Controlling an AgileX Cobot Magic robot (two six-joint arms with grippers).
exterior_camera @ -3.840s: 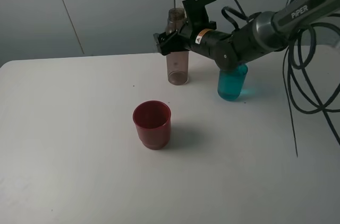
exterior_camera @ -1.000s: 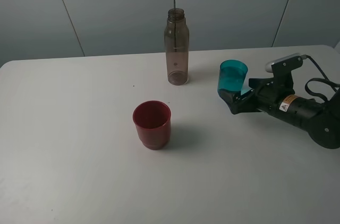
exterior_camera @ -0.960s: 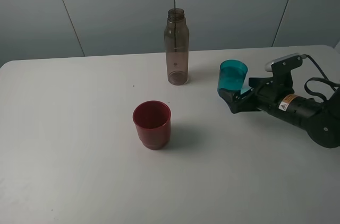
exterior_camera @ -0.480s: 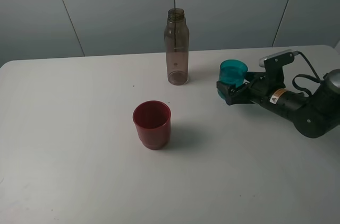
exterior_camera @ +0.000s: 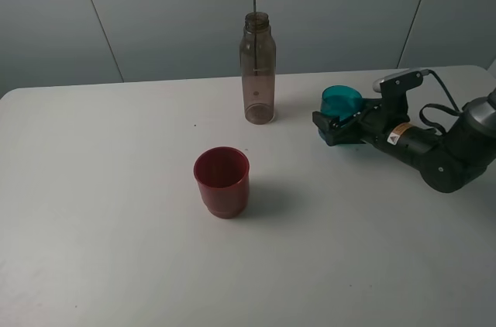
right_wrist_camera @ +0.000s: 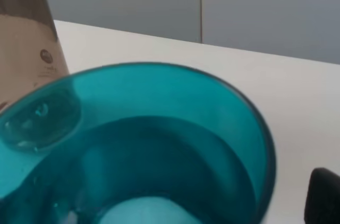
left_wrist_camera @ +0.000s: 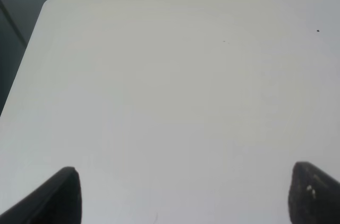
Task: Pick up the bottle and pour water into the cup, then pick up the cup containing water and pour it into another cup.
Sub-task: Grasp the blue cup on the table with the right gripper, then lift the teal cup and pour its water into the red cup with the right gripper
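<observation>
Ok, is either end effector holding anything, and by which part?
Nothing held. The right end effector sits open around the lower half of the teal cup; the left end effector is open above the table.

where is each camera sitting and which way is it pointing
Exterior high: mounted high, looking down across the table at the bottle, red cup and teal cup; shows the right gripper open around the teal cup.
Left wrist: on the left arm, facing down at plain table; only the left gripper, fingertips wide apart.
Right wrist: on the right arm, close over the teal cup's rim, bottle beside; one fingertip shows.
Shared: exterior and right wrist both see teal cup and bottle.
</observation>
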